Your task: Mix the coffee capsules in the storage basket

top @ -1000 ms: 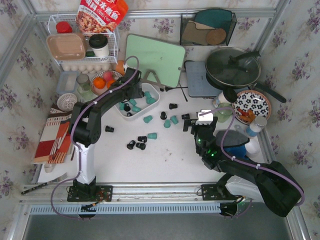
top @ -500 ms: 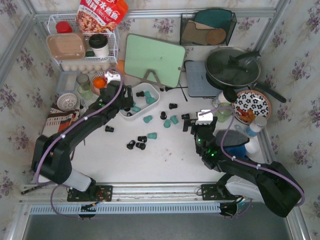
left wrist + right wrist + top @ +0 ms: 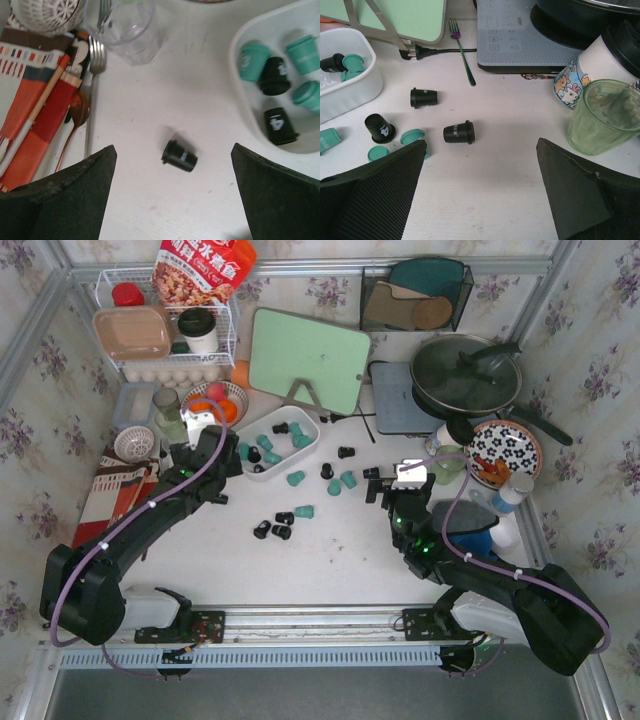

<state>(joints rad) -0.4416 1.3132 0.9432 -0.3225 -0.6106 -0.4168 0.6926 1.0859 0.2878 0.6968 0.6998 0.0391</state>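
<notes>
Left of storage basket (image 3: 260,21) rim, L gripper (image 3: 172,147) spread above black capsule (image 3: 180,156); R gripper (image 3: 481,141) spread.

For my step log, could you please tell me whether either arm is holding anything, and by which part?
Nothing is held. The left fingers and the right fingers both stand open and empty, over loose coffee capsules on the table.
</notes>
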